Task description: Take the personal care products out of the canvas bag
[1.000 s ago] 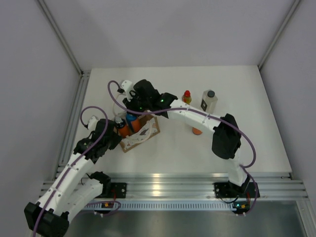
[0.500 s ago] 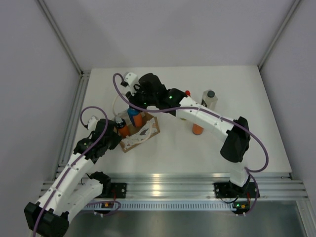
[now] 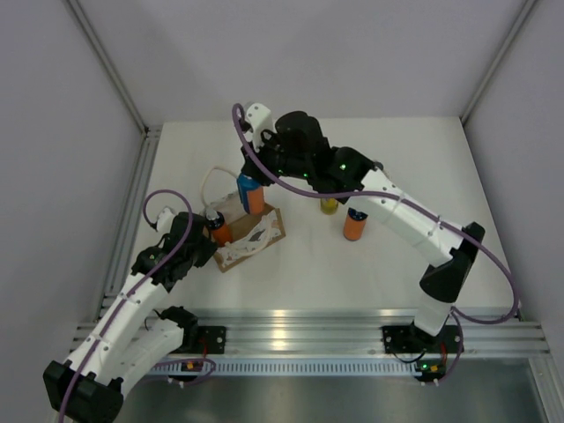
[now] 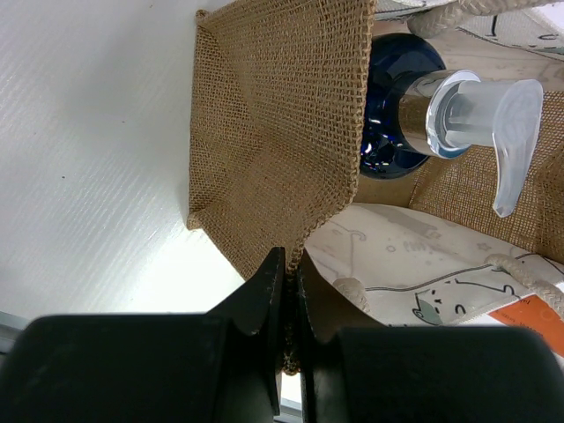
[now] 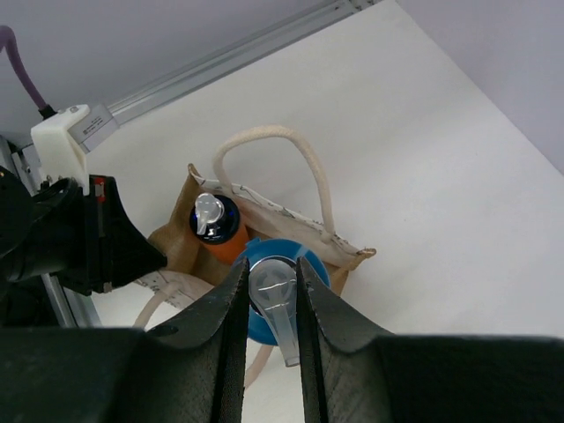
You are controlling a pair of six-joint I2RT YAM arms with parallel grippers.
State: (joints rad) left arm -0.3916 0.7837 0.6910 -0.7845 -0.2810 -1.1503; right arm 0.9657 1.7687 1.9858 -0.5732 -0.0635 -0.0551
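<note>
blue bottle (image 3: 247, 188) above canvas bag (image 3: 264, 233), right gripper (image 5: 270, 267) clamped on it, left gripper (image 4: 289, 286) pinching bag edge

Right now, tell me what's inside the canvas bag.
An orange bottle with a dark pump top stands inside the canvas bag. The right claw grips the blue bottle at the opening. Its floor is covered, so anything lower is unseen.

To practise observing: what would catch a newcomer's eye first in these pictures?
The right fingers clamp the blue bottle by its pump at the mouth of the canvas bag. The left fingers pinch the bag's woven edge, and an orange bottle stands on the table to its right.
</note>
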